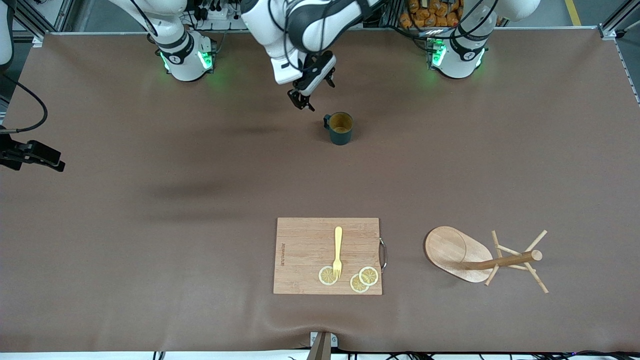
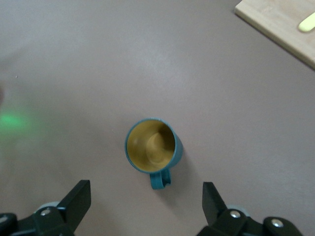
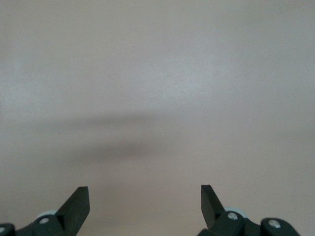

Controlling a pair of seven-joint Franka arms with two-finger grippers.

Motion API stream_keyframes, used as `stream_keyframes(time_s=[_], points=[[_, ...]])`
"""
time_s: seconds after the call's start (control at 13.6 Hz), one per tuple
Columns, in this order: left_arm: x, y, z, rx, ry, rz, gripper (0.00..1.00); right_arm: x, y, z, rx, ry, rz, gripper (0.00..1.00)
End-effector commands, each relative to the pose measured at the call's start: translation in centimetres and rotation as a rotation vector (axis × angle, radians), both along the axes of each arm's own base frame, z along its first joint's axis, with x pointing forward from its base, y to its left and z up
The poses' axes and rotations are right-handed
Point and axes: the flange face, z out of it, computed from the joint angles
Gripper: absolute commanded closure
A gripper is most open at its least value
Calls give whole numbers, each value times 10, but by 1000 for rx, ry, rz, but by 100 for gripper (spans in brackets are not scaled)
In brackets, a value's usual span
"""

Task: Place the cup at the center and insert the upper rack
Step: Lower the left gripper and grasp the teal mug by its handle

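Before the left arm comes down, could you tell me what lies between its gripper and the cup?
Nothing: only bare table separates the open left gripper from the upright cup, as the left wrist view shows.

Item count on the table (image 1: 150,240), brown cover:

- Cup (image 1: 340,128): one. Dark teal, tan inside, one side handle, standing upright.
- Wooden mug tree (image 1: 480,257): one, standing upright. One oval base, one central post; thin pegs cross the post, exact peg count cannot be told.
- Wooden cutting board (image 1: 305,250): one, with one metal handle (image 1: 383,254) at its edge.
- Yellow fork (image 1: 338,251): one, on the board.
- Lemon slices: three, on the board; one (image 1: 327,275) under the fork tines, two overlapping (image 1: 364,279).
- Robot arms: two.
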Motion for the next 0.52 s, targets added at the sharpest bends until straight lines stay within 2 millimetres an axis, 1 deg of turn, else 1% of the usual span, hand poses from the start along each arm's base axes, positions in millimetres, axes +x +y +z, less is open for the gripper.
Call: stream_keyframes(time_s=[0.0,0.07,0.15,0.22,0.37,0.44], points=[[-14,-20,-33,59,-55,15,0,1,7,-2,-7,1,19,0],[-21,-27,-47,71,-72,20,0,1,9,-3,-7,4,22,0],[-25,-30,-64,104,-86,22,0,1,10,-2,-8,1,24,0],[-32,-34,-78,126,-96,14,0,2,16,-2,-10,1,33,0],[-37,-34,-110,171,-118,22,0,3,21,-1,-17,-2,38,0],[-36,-32,-126,194,-121,21,0,3,23,0,-22,-5,39,0]])
